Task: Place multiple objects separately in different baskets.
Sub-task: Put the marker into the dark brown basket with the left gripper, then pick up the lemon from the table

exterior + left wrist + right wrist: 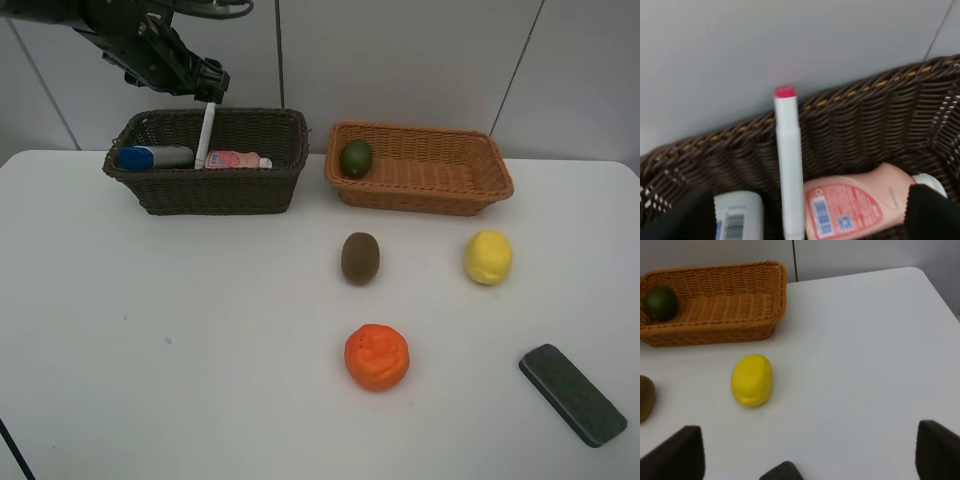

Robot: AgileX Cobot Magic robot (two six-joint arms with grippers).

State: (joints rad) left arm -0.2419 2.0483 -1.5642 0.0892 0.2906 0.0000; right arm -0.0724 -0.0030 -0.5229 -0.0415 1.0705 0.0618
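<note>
STEP: clear the basket | left tool [207, 92] spread wide, gripping nothing, above white marker [205, 135] standing upright in dark brown basket [215, 190], far left | lift straight up so you don't tip it | right tool [809, 454] wide open, empty, held high, well back from yellow lemon [752, 380]

I count two baskets: a dark brown basket [205, 190] and a tan basket [420, 195]. Four fruits: lime [356, 158], kiwi [360, 257], orange [377, 357], lemon [488, 257]. Two bottles: a blue-capped bottle [155, 157] and a pink bottle [237, 160]. One marker [206, 135], one eraser [572, 393].
</note>
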